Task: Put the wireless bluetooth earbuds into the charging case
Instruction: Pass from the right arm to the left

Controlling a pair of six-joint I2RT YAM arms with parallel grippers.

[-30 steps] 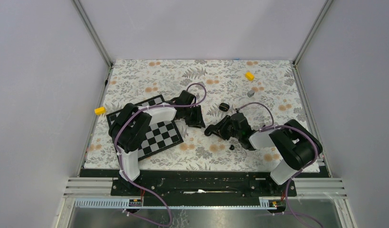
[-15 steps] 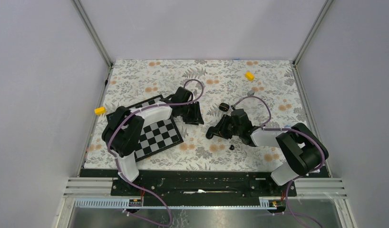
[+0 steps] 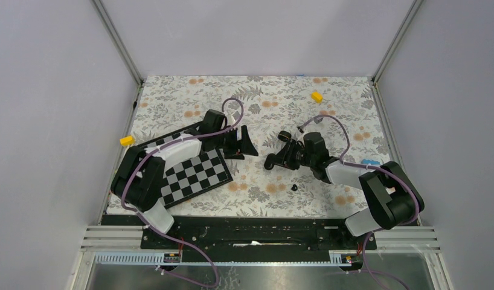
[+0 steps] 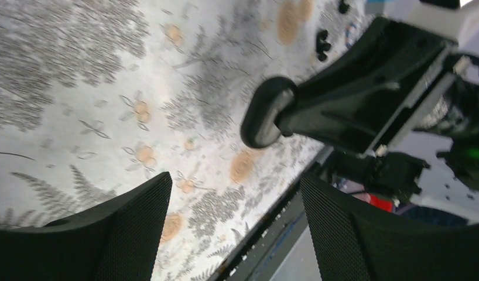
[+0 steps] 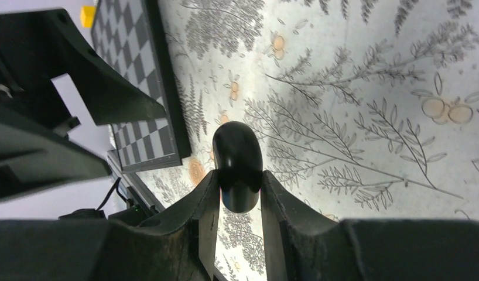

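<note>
Floral cloth covers the table, which is enclosed by plain grey walls. A checkerboard lies at the left side, with one yellow block just off its far-left corner and a second yellow block near the far right edge.

Right claw: closed on the case. The right wrist view shows the case clamped between both fingers, its rounded end projecting past the tips and held above the cloth near the table centre.

Left claw: open, holding nothing. It sits beside the checkerboard's right edge, facing the case, apart from it. In the left wrist view the fingers stand wide apart, with the case ahead of the gap.

One bud lies on the cloth near the front edge, below the right claw. A dark item lies just beyond the right claw; too small to identify.
</note>
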